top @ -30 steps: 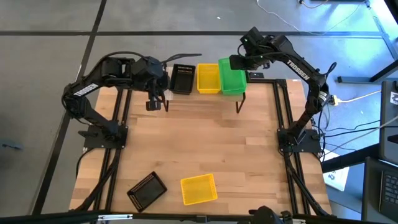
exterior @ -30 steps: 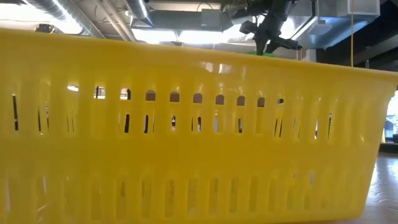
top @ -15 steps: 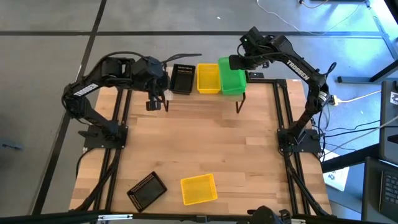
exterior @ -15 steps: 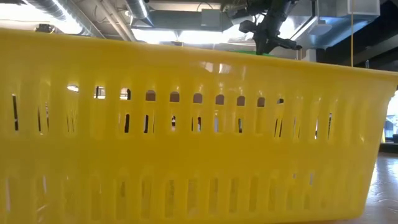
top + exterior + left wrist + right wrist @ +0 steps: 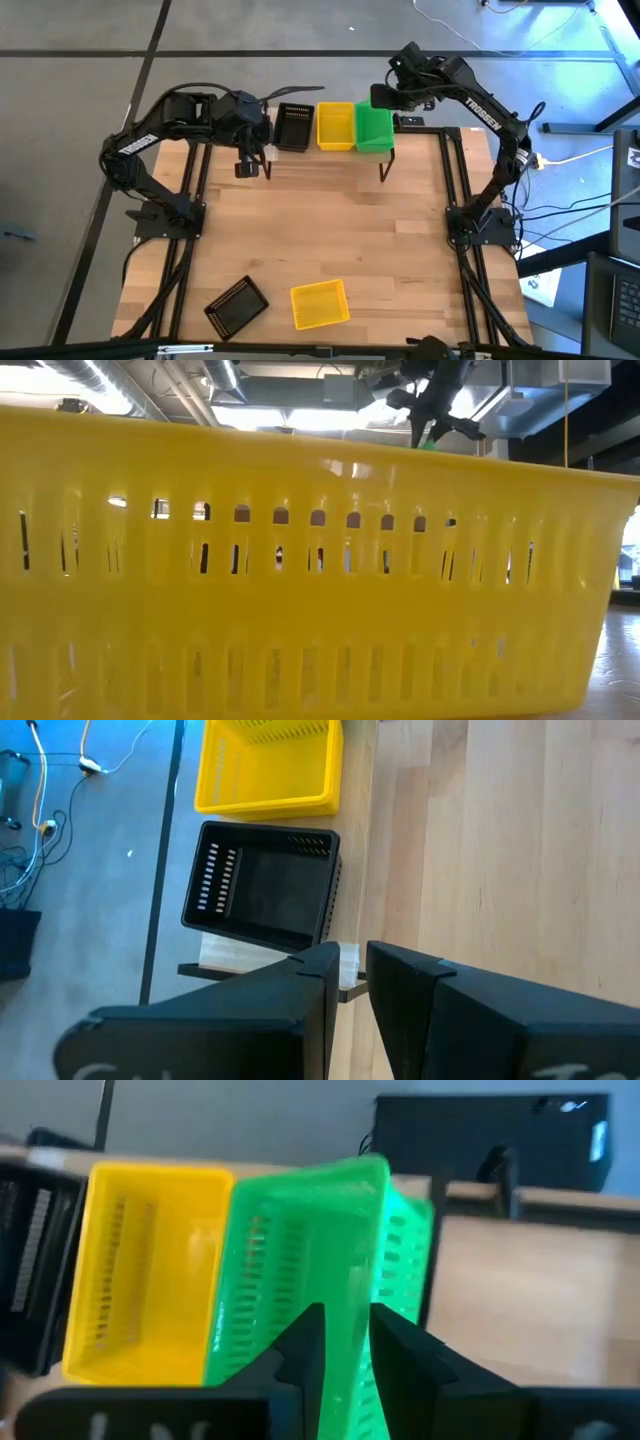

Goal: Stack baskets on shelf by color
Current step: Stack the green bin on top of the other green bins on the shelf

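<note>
The tabletop (image 5: 330, 225) was pale wood in jointed strips, smooth and faintly satin. The baskets were slotted plastic — the near yellow one (image 5: 300, 580) glossy, catching ceiling light along its rim; the green one (image 5: 300, 1270) bright and slightly translucent; the black one (image 5: 262, 885) duller. The gripper fingers (image 5: 400, 990) looked matt black — hard plastic or metal.

The right gripper (image 5: 381, 98) reaches over the table's far edge, its fingers (image 5: 300, 1342) nearly together. The left gripper (image 5: 247, 168) hangs over the far left, fingers (image 5: 318, 982) narrowly apart, pointing down.
</note>
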